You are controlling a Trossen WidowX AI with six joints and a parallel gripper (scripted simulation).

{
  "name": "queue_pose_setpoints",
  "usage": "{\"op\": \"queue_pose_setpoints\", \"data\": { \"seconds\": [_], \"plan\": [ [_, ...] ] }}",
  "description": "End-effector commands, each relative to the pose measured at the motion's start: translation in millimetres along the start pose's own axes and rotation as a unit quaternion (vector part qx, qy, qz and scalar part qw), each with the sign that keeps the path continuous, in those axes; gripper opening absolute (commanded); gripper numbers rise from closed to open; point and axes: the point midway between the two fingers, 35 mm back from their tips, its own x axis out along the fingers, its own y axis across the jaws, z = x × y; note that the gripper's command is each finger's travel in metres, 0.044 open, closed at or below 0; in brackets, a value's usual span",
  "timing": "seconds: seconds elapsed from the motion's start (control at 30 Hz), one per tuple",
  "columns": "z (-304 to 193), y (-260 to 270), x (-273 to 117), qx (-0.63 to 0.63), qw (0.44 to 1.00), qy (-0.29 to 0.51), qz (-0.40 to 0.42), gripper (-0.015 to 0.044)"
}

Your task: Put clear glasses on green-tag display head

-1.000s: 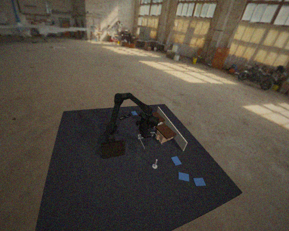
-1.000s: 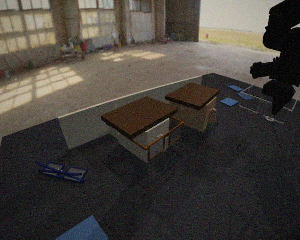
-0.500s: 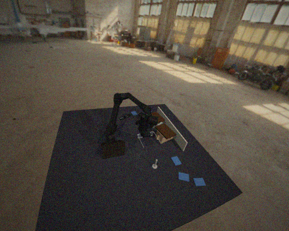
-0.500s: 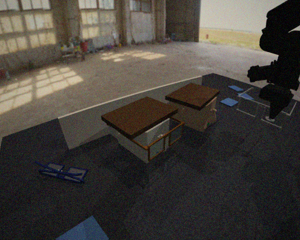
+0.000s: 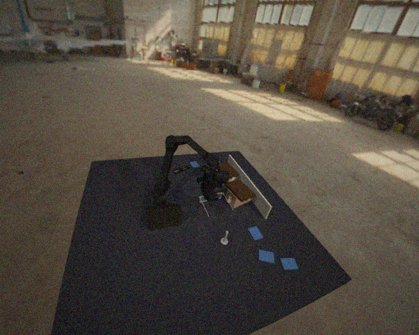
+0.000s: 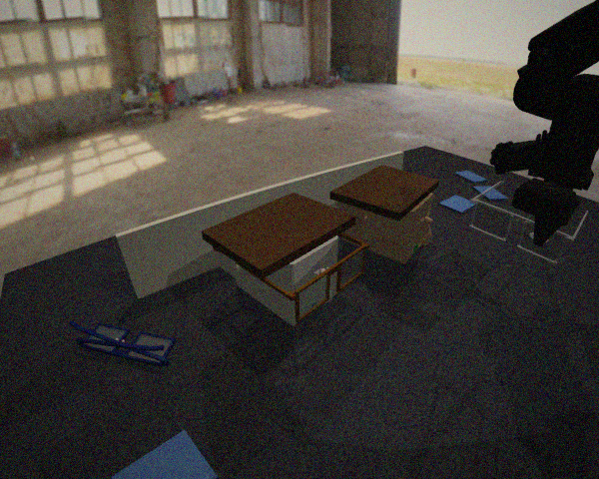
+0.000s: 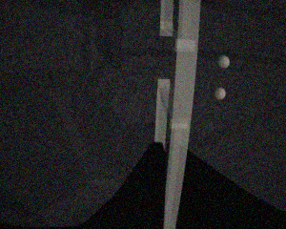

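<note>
The pincer (image 5: 211,198) (image 6: 541,239) is closed down to a narrow gap on the clear glasses (image 5: 202,199) (image 6: 515,215) (image 7: 183,91), holding them aloft over the dark counter (image 5: 137,273) (image 6: 392,381). Near it stands the display head with the green tag (image 6: 387,237), its face bare. Farther from the pincer, the other head (image 6: 269,296) wears amber-framed glasses (image 6: 332,271); folded blue glasses (image 6: 124,343) lie farthest away.

In these three views I can read no text, no label, no brand, no number and no sign on any of the things.
</note>
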Motion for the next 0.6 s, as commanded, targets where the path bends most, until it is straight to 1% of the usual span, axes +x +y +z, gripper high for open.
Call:
{"op": "queue_pose_setpoints", "data": {
  "seconds": [0.0, 0.57],
  "plan": [
    [1, 0, 5, 0.002, 1.000, -0.002, 0.002, 0.0000],
    [2, 0, 21, 0.002, 1.000, -0.002, 0.001, 0.0000]
  ]
}}
